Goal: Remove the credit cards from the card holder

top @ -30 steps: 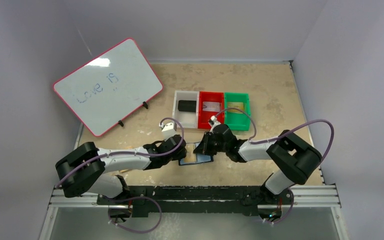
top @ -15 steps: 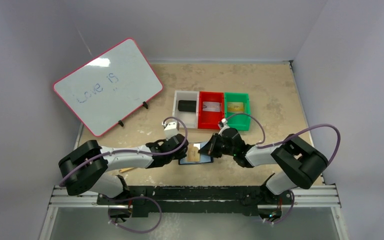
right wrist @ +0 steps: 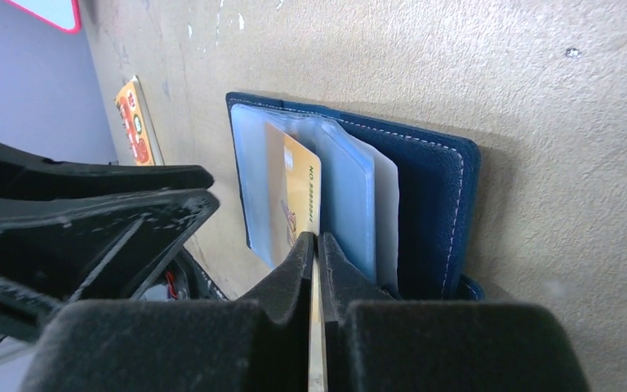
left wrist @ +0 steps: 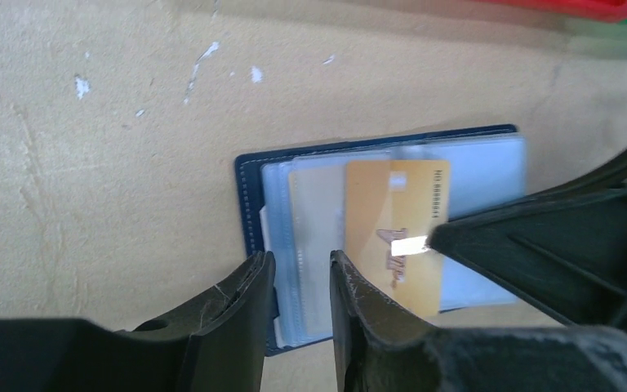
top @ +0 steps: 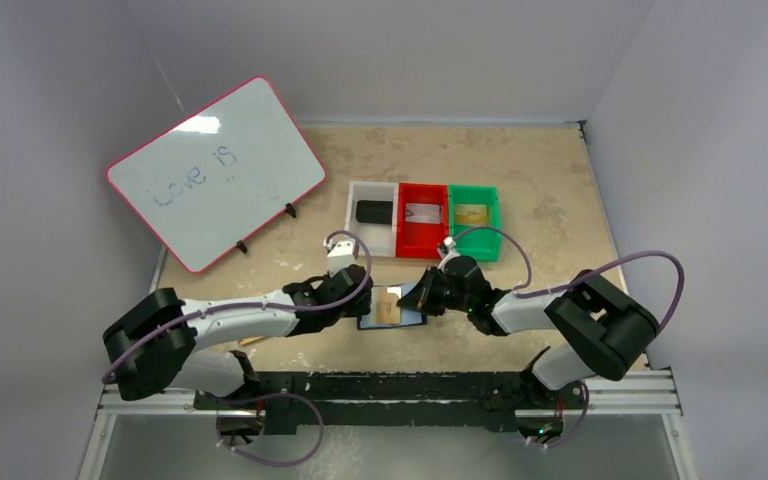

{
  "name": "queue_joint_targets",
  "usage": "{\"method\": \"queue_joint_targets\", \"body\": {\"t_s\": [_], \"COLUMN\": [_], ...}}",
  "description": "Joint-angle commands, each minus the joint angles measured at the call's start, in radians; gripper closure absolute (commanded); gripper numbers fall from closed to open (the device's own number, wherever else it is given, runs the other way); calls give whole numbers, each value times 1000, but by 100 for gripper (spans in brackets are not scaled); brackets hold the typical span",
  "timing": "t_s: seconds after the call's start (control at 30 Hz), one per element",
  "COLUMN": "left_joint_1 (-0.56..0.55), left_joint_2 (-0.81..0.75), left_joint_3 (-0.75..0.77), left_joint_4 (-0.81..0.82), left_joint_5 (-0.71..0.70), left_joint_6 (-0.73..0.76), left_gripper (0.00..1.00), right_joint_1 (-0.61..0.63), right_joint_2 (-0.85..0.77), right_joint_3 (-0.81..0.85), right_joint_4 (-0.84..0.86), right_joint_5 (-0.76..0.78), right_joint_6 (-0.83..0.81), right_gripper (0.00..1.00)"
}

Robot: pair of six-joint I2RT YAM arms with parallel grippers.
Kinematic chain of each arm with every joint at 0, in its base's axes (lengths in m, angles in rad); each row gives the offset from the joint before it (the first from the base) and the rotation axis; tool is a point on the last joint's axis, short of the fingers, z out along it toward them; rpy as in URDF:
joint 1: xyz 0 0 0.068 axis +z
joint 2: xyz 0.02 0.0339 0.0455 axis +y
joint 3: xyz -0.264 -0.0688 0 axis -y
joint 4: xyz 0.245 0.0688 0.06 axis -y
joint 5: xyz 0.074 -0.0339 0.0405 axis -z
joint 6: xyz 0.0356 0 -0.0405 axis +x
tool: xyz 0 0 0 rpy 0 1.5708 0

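Observation:
The card holder [top: 408, 320] is a navy bifold lying open on the table between my two grippers, clear pocket sleeves up. A gold credit card [left wrist: 393, 214] sticks partway out of a sleeve. My right gripper [right wrist: 316, 242] is shut on that card's near edge, which shows as a thin strip between its pads. In the left wrist view its dark fingers [left wrist: 539, 245] reach in from the right to the card. My left gripper [left wrist: 300, 260] stands narrowly open over the near-left part of the card holder [left wrist: 249, 192], with the sleeves showing in the gap. Another, pale card shows in the sleeves behind the gold one.
Behind the grippers stand a white bin [top: 358, 226] with a black object, a red bin [top: 422, 245] and a green bin [top: 475, 249], each with a card. A pink-edged whiteboard [top: 215, 170] leans at the back left. An orange pad [right wrist: 135, 122] lies under the left arm.
My right gripper has moved slightly to the right and is still over the card holder. The left arm's elbow has shifted a little left.

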Motion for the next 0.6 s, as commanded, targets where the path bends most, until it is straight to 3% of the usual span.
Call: {"method": "queue_joint_targets", "body": {"t_s": [0.0,0.43,0.57], "left_joint_1": [1,1,1], "left_joint_2": [-61,64,101], "left_joint_3": [53,-27,-21], "left_joint_4": [52,229,194], "left_joint_5": [37,168,178], "left_joint_6": [52,-12,3], "left_gripper": [68,75,80], "right_joint_1": [-6,-7,-7], "right_joint_2": [-1,13,12], "right_joint_3": [7,10,1], "right_joint_4": [18,12,43], "right_joint_5": [25,25,15], "right_joint_6": [16,30,40], "right_gripper": [95,86,78]}}
